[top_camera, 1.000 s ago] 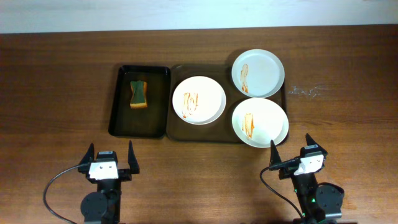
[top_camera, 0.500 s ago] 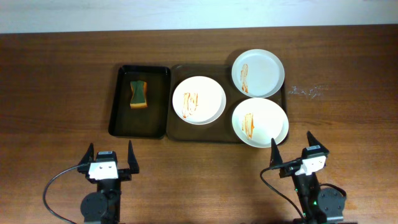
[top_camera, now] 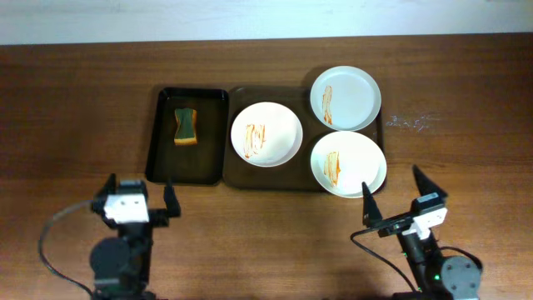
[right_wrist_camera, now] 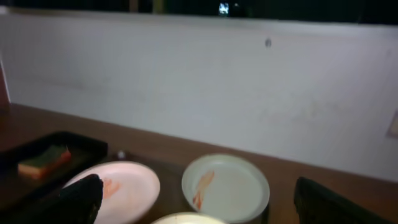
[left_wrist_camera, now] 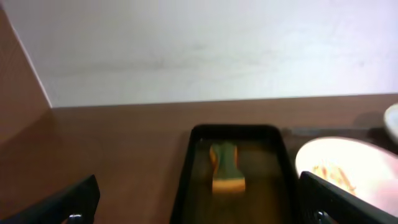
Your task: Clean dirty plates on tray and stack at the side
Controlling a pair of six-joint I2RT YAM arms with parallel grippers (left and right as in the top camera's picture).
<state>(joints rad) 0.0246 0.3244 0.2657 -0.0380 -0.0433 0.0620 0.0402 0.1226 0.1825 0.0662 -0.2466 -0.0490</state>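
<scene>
Three white plates with orange-brown sauce smears sit on the dark brown tray [top_camera: 237, 177]: one at the left [top_camera: 266, 133], one at the back right [top_camera: 346, 97] and one at the front right [top_camera: 348, 162]. My left gripper [top_camera: 138, 190] is open and empty, near the table's front, just in front of the black tray. My right gripper [top_camera: 391, 182] is open and empty, just in front of the front right plate's right edge. The right wrist view shows the back plate [right_wrist_camera: 227, 183] and the left plate [right_wrist_camera: 118, 186] between its fingers [right_wrist_camera: 81, 199].
A smaller black tray [top_camera: 162, 158] lies left of the brown tray and holds a green and yellow sponge [top_camera: 186, 125]. The left wrist view shows that sponge [left_wrist_camera: 227, 167] straight ahead. A pale wall runs behind the table's far edge.
My left gripper has risen and moved a little toward the black tray. My right gripper has risen and turned slightly. The plates and sponge have not moved.
</scene>
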